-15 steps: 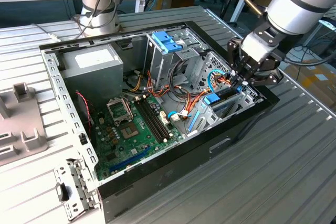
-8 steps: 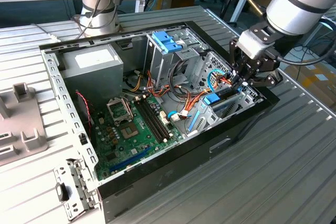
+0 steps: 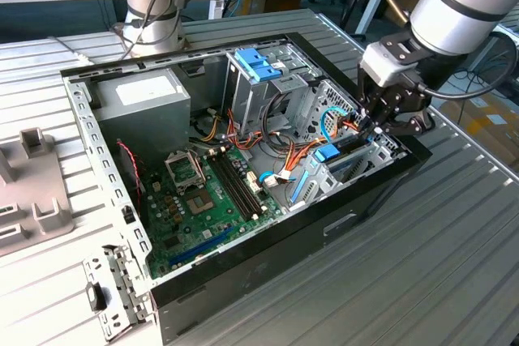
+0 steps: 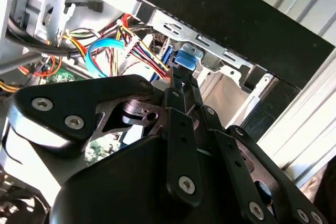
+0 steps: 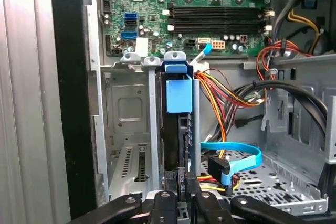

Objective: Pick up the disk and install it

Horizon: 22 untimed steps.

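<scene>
Inside the drive bay (image 5: 126, 129), most of the disk (image 5: 177, 95) sits hidden between metal walls, its near end covered by the gripper (image 5: 179, 195), whose fingertips are cut off at the picture's edge.

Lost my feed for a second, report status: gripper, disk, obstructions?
Gripper at the drive cage, fingers closed on the disk's edge. Disk upright in its bay slot. Orange cables and blue cable alongside, close.

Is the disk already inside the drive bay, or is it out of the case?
Inside. The disk stands on edge between the bay's metal rails, blue tab showing, and the hand grips its near end.
</scene>
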{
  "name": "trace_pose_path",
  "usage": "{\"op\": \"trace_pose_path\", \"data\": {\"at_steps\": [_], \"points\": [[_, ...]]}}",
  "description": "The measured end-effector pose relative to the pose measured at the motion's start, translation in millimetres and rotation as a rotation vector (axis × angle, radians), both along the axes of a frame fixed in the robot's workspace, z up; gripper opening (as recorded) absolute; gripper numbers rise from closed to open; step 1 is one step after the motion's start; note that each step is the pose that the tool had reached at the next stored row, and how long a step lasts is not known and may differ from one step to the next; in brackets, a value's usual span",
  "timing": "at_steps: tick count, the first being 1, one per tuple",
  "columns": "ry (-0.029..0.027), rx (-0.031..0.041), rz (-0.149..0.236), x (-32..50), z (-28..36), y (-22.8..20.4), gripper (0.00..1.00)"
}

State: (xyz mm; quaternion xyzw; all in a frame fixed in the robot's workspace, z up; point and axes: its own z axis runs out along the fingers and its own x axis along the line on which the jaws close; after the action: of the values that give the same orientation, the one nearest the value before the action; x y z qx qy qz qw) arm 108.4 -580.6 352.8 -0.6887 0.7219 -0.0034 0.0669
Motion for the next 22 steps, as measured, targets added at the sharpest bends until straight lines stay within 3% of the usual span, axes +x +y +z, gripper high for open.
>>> {"op": "trace_pose_path", "data": {"at_steps": [8, 10, 11, 12, 22], "points": [[0.0000, -0.0001, -0.026, -14.8, -0.2, 3.4, 0.19], [0.0000, -0.0003, -0.027, -16.8, -0.3, 10.9, 0.19], [0.0000, 0.0000, -0.027, -16.8, -0.8, 19.0, 0.19], [0.0000, -0.0001, -0.027, -16.8, -0.9, 23.5, 0.19], [0.0000, -0.0001, -0.027, -16.8, -0.9, 24.2, 0.19]]}}
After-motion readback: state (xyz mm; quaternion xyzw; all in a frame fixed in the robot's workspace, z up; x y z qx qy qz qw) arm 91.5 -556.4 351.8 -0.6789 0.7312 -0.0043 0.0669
